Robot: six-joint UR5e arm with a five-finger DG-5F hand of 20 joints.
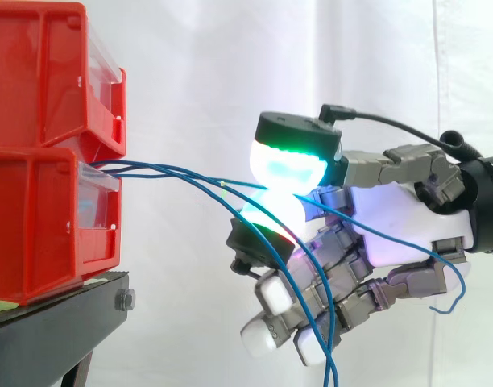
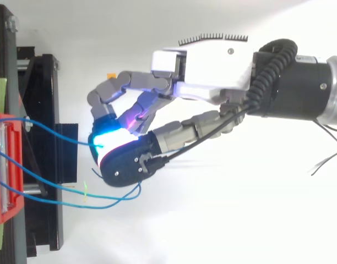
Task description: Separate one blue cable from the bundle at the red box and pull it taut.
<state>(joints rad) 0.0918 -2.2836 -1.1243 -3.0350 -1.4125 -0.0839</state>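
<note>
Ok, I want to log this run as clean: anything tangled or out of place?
No: the robot hand pinches one blue cable, and other blue cables hang free in front of its lower fingers, not snagged.

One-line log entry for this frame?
robot hand: pinching one blue cable | cable: nearly straight to red box | other cables: slack

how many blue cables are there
3 thin blue cables leave the red plastic box: top cable pinched in the hand, middle cable and lowest cable slack. More may be hidden.
</note>
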